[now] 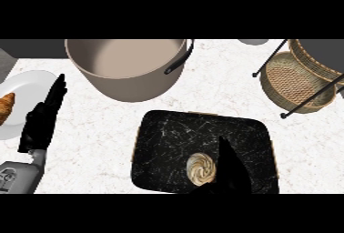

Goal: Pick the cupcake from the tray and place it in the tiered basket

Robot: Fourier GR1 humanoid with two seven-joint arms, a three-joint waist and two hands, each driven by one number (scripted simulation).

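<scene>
Right hand (230, 170), fingers straight, rises just beside the cupcake (201, 168) on the tray (174, 136); big pot (128, 68) upper centre, tiered basket (299, 79) upper right, left hand (43, 120) open.

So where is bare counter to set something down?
Bare counter lies between the white plate and the black tray, and between the tray and the tiered basket. It is crowded between the big pot and the tray.

L hand (42, 119) open, fingers up; R hand (229, 169) — fingers straight, pointing up.
</scene>
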